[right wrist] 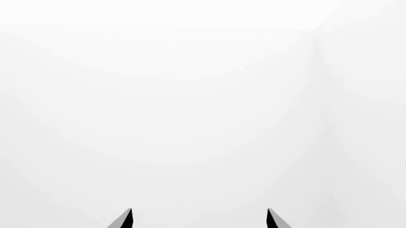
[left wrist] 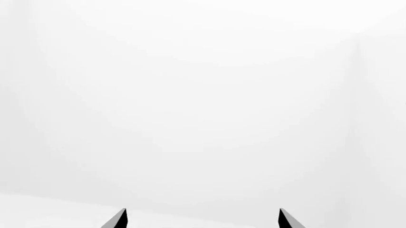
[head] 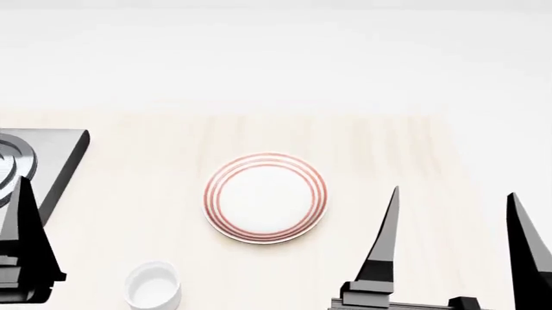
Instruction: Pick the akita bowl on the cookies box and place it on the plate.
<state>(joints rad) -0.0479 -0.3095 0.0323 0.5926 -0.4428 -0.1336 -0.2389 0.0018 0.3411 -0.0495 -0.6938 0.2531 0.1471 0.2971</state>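
worktop (head: 414, 148): pale wood, carries all | stove (head: 43, 155): left of plate | plate (head: 265, 197): centre, bare | cup (head: 154, 284): near-left of plate | right gripper (head: 453, 236), left gripper (left wrist: 203, 219): jaws spread wide, hold nothing | akita bowl, cookies box: out of view | advice: find the box before reaching.

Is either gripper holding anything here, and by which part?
Nothing is held. The right gripper and left gripper are both open with nothing between their fingers.
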